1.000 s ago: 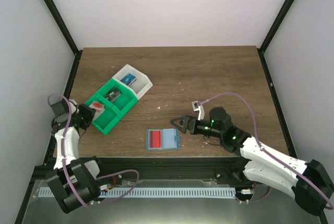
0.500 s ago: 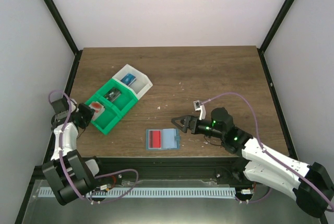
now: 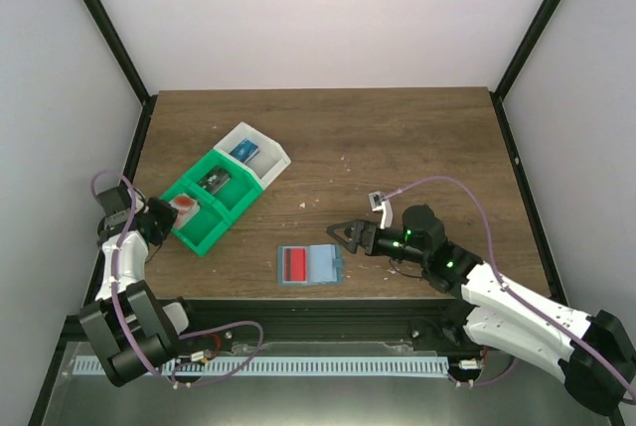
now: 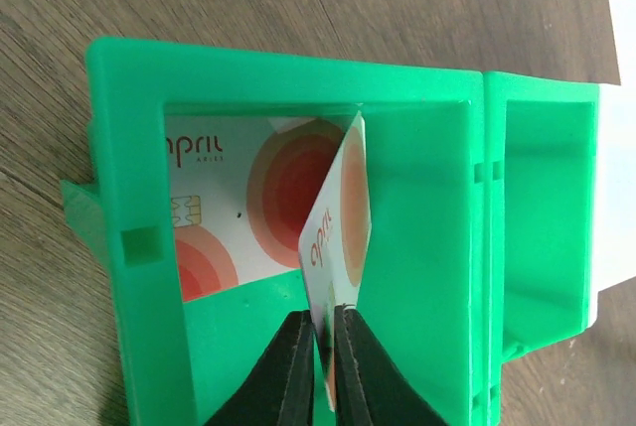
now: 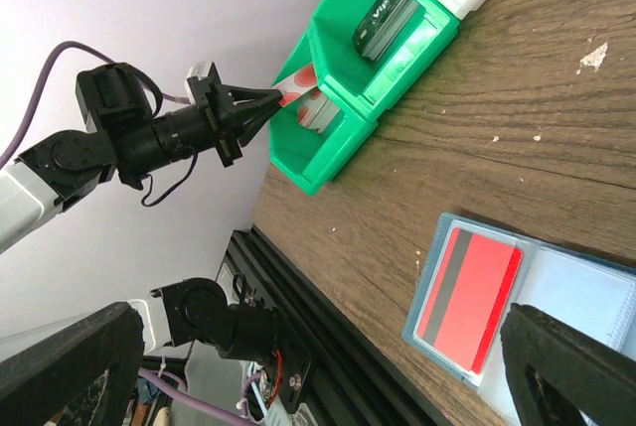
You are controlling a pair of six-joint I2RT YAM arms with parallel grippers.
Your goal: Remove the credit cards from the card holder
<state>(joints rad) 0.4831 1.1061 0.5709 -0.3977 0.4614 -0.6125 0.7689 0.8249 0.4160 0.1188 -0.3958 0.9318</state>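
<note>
Left wrist | left gripper (image 4: 320, 335) letting go of credit card (image 4: 343, 206) | card on edge inside green tray (image 4: 129, 148) compartment

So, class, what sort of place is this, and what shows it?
Probably a robot lab test cell: left arm and right arm at a wooden table, plain white walls, staged green tray and card holder.

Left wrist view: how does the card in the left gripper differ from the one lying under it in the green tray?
The card in the gripper stands on edge, tilted; the lying card rests flat on the compartment floor. The left gripper is letting go of its card; the lying card is ungripped. Both are white with orange-red rings and april lettering, in one compartment of the green tray.
</note>
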